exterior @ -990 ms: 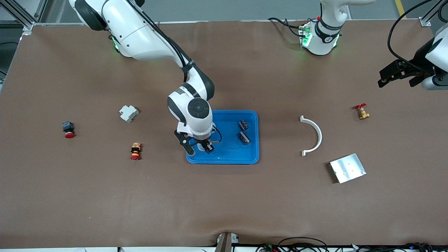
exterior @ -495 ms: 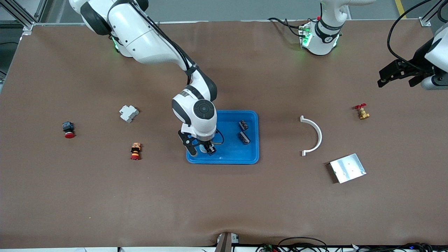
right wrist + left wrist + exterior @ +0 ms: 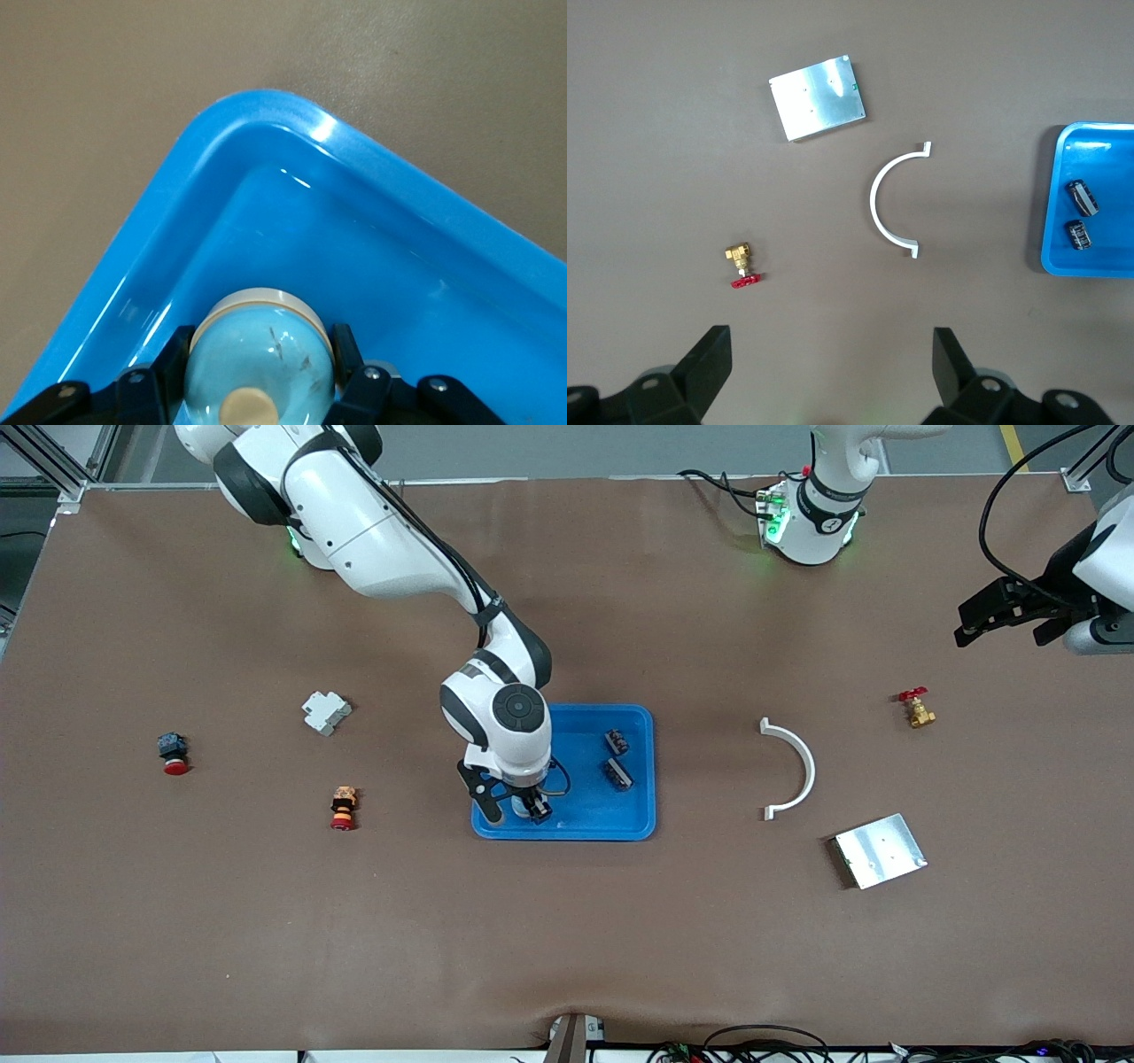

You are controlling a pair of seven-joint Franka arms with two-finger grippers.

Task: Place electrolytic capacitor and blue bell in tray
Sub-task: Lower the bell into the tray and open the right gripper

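Front view: right pincer (image 3: 516,810) is low over the blue tray (image 3: 585,828), at the tray's 7 o'clock corner, clenched on the blue bell (image 3: 516,806). Two dark capacitors (image 3: 617,741) lie in the tray toward its 2 o'clock part, one nearer the camera than the other. Left pincer (image 3: 1005,613) waits up in the air over the left arm's end of the worktop (image 3: 567,939), fingers spread wide, grasping nothing.

Left wrist view: white half-ring (image 3: 890,201) at centre, silver plate (image 3: 818,97) at its 11 o'clock, brass valve with red handle (image 3: 741,265) at its 8 o'clock. Tray edge with both capacitors shows at 3 o'clock.

Right wrist view: pale blue dome of the bell (image 3: 259,361) sits between the black fingers (image 3: 166,370), inside the tray's rounded corner (image 3: 257,111).
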